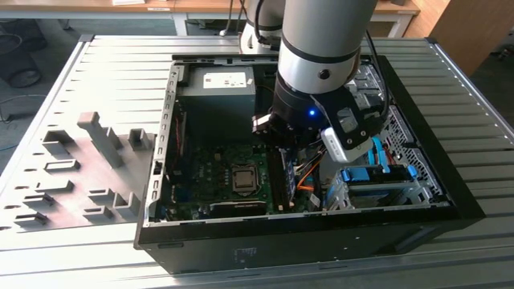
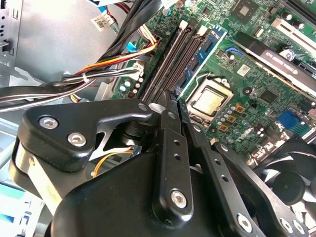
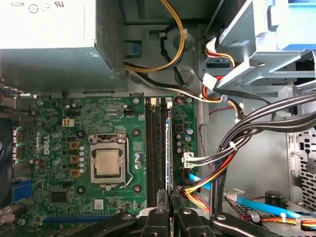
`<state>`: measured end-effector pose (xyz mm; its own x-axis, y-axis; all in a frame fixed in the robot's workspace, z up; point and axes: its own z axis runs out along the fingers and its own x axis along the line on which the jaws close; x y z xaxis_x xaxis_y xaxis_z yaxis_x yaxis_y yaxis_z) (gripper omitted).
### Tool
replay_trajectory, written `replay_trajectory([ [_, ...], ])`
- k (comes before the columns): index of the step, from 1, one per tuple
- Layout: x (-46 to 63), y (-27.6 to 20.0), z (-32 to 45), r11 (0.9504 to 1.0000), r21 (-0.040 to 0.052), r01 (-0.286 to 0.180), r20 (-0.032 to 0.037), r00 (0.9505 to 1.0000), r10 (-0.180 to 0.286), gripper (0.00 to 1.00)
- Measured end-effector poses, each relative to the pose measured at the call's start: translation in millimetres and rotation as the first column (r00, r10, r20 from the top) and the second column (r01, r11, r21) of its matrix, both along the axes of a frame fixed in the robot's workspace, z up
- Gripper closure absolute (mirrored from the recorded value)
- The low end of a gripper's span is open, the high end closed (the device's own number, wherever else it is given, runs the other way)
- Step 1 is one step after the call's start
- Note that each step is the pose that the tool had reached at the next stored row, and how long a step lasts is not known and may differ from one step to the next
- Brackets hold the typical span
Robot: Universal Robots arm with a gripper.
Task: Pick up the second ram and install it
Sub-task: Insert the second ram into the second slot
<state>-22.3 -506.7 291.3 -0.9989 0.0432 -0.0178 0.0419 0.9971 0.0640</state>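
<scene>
Tool (image 2: 176,101), a black metal two-fingered clamp on the grey cylindrical robot arm (image 1: 321,36), sits low inside the open black computer case (image 1: 281,247). As far as both wrist views let me judge, it is clenched on the second ram (image 2: 203,52), a thin blue-green memory stick with dark chips, held on edge. In the second wrist view the stick runs out from the tool's tip away from the grey sheet-metal power supply box (image 3: 49,44). In the first wrist view its narrow top edge runs from that same tip toward the box. So the tool straddles the stick near mid-length, and the stick lies straight beneath it, not off to either side. Its long axis runs parallel to the row of long dark memory slots (image 3: 154,148) on the green motherboard (image 3: 59,123). That row lies between the square silver processor socket (image 3: 108,163) and the bundle of black and coloured cables (image 3: 232,148). Which slot lies under the stick's lower edge I cannot tell, since the two wrist views set it against different slots. I also cannot tell whether it is seated or just above. Out on the ribbed grey metal worktop (image 1: 466,120), the grey plastic slotted holder (image 1: 88,156) stands well apart, toward the exterior view's left of the case.
</scene>
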Motion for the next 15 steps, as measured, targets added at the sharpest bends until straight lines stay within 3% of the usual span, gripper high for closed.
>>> replay_trajectory([
  [15, 0.0, 0.0, -3.9, 1.0000, 0.0001, 0.000, 0.0000, 1.0000, 0.000, 0.86],
])
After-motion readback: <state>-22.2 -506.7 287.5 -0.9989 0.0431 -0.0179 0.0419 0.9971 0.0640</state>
